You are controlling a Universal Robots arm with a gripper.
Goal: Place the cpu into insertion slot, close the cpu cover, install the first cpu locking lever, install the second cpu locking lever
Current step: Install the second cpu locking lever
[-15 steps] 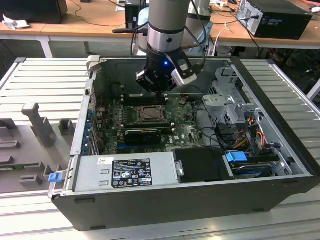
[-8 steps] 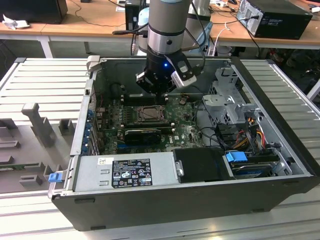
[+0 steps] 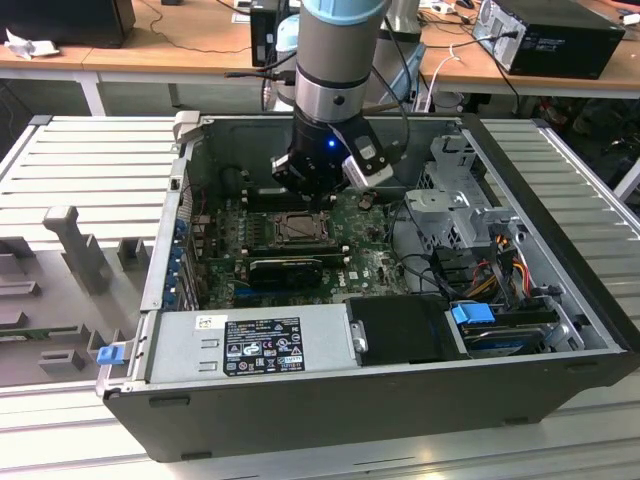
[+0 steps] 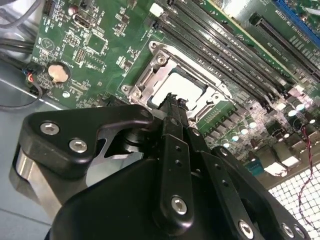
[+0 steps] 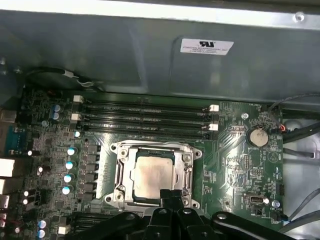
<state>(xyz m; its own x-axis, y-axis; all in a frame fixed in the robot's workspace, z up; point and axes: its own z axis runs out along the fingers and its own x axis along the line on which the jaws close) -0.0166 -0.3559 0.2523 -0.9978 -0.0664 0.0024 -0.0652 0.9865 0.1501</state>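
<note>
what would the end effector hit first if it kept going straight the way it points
Most likely the cpu cover at the socket's near edge. The end effector has its shut fingertips aimed at that frame, right beside the cpu seated in the insertion slot. The remaining gap is hard to judge.

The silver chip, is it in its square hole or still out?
In. The cpu lies flat inside the insertion slot, with the cpu cover framing it. The claw hangs at its edge.
</note>
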